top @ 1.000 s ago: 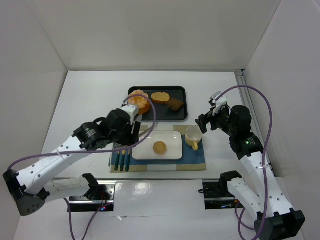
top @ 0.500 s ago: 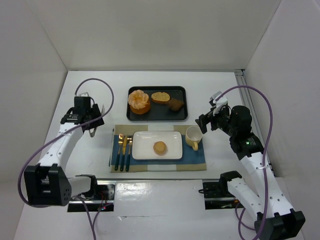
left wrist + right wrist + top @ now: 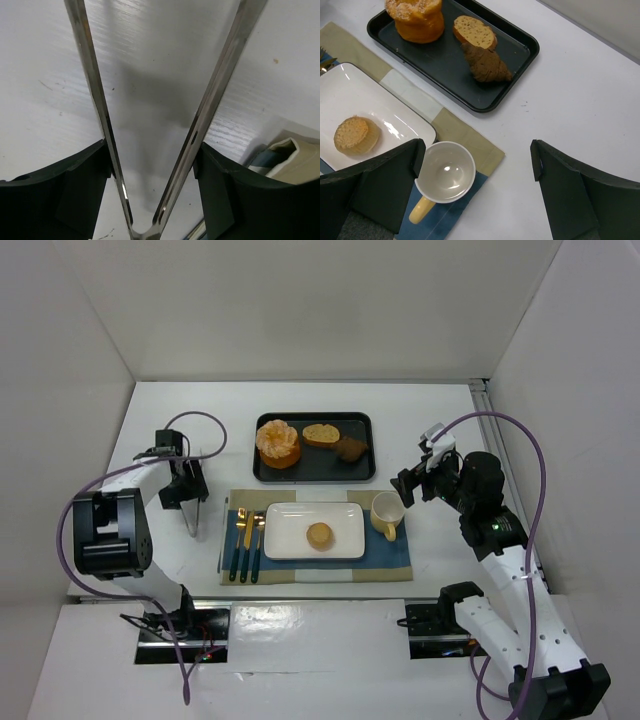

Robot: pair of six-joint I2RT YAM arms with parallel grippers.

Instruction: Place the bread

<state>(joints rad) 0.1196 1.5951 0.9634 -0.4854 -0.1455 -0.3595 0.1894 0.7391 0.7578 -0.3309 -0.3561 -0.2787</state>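
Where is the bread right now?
In the top view, the bread lies near the middle of the white plate, left of the yellow cup.

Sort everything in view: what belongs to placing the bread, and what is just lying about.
Job: bread, white plate under it, tongs in left gripper.
Lying about: black tray of pastries, yellow cup, cutlery, placemat.

The bread [image 3: 319,534] is a small round bun, golden-tan on top with a paler rim showing around its lower edge. It lies flat, top side up, on the white rectangular plate [image 3: 290,552]. It sits a little right of the plate's middle, well inside the rim. It looks whole and undented, its top slightly rough.
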